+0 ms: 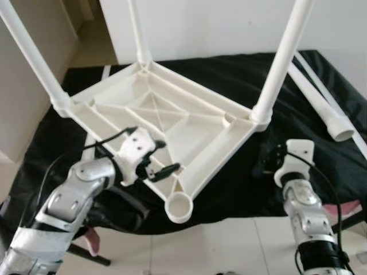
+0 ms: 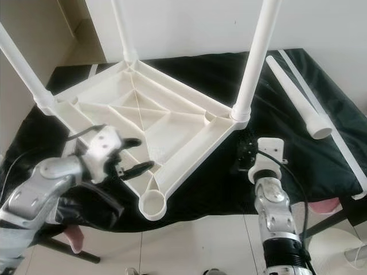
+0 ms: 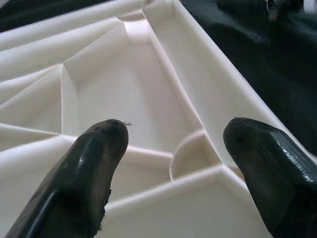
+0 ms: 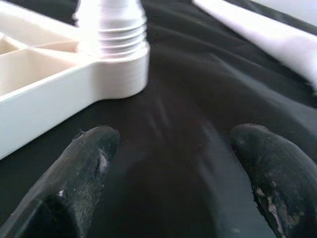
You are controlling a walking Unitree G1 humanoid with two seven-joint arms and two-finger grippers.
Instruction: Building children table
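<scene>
Both end effectors spread wide at the upturned white children's table, neither gripping anything.

The left end effector [image 1: 162,157] hovers with its black fingers [image 3: 94,163] parted over the ribbed underside of the tabletop [image 1: 166,123], close to the empty leg socket [image 1: 179,207] at the near corner. The right end effector [image 2: 245,154] rests low over the black cloth [image 2: 287,123], fingers apart, just beside the corner where a screwed-in leg [image 2: 255,54] stands upright. The tabletop lies upside down on the cloth-covered worktop with three legs fitted, and a loose fourth leg [image 2: 295,94] lies on the cloth to the right, well apart from the tabletop.
</scene>
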